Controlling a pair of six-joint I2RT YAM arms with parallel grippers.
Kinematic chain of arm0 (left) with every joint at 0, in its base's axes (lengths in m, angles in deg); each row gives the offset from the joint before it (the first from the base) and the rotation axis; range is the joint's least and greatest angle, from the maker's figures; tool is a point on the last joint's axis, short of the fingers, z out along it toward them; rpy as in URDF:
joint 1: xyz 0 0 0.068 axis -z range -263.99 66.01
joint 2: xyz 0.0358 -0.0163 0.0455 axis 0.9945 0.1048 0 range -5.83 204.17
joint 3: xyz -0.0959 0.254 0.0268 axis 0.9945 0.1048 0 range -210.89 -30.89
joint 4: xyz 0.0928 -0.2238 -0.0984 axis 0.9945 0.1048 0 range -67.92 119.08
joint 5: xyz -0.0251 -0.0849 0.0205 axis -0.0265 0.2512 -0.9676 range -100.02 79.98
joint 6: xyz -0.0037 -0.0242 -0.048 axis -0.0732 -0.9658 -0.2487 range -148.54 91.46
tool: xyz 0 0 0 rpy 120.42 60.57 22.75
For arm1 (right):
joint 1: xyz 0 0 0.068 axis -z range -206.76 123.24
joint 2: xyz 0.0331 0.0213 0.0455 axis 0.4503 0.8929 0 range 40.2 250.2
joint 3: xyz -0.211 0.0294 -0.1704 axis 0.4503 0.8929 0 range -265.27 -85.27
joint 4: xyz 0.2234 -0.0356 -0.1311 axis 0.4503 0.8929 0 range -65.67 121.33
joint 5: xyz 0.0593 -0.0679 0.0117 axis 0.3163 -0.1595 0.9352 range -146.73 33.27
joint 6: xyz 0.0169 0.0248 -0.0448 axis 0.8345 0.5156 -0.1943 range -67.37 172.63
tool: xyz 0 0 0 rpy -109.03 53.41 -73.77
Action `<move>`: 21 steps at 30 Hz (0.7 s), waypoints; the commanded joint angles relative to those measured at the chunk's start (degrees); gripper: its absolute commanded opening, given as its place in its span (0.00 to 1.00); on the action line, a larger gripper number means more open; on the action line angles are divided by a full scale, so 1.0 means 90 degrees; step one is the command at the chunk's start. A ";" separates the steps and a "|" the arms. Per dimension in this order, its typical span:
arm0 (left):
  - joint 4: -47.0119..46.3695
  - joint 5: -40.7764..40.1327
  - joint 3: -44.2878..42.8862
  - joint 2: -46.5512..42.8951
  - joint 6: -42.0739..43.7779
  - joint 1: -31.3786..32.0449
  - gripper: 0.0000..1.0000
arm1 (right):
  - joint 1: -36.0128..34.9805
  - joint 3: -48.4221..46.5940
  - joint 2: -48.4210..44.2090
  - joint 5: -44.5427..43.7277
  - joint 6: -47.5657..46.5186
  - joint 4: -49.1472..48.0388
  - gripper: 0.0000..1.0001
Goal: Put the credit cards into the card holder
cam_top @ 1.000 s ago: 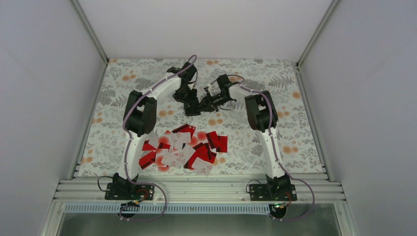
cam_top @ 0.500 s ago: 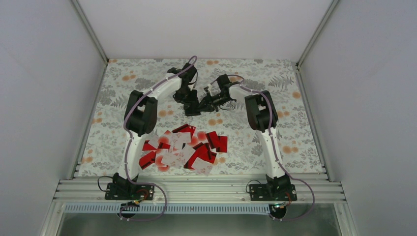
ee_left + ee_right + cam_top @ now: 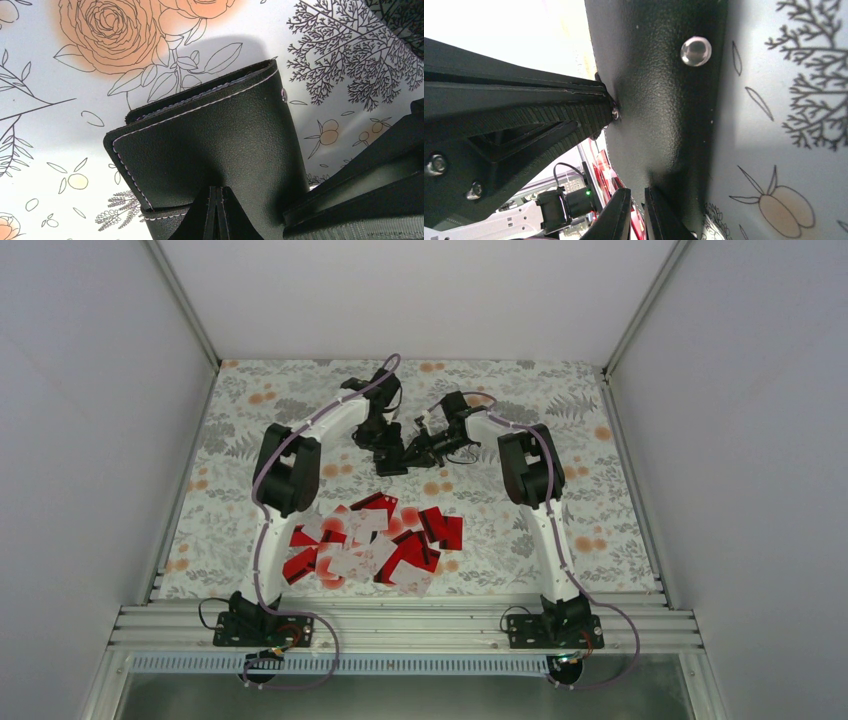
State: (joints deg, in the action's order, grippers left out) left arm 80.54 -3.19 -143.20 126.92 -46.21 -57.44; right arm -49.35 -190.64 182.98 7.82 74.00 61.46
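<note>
The card holder (image 3: 390, 464), black with pale stitching, lies at the far middle of the table and both grippers meet over it. My left gripper (image 3: 396, 448) is shut, its tips (image 3: 216, 196) pressed against the textured cover (image 3: 210, 135); whether it pinches any of it I cannot tell. My right gripper (image 3: 414, 450) comes in from the right and is shut on the cover's side edge (image 3: 659, 100), jaws nearly together (image 3: 638, 201). The credit cards (image 3: 372, 545), red and white, lie in a loose heap near the front, well apart from both grippers.
The table carries a floral cloth (image 3: 600, 500). A silver snap button (image 3: 696, 51) sits on the card holder's cover. White walls enclose the table on three sides, and a metal rail (image 3: 400, 625) with the arm bases runs along the front.
</note>
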 commanded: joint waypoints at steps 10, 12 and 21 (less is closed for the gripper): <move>-0.0147 -0.0393 -0.0207 0.0312 -0.0155 0.0046 0.02 | -0.0117 0.0155 0.0359 -0.0824 -0.0049 0.0218 0.09; -0.0150 -0.0370 -0.0211 0.0304 -0.0163 0.0049 0.03 | -0.0116 0.0149 0.0356 -0.0842 -0.0042 0.0234 0.09; -0.0087 -0.0529 -0.0437 0.0392 -0.0156 0.0044 0.02 | -0.0109 0.0055 0.0340 -0.0854 -0.0059 0.0296 0.09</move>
State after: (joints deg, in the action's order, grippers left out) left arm 81.76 -5.35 -145.08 127.86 -47.24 -57.11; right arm -49.35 -190.64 182.98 7.78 74.00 61.46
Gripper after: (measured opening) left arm 0.028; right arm 0.091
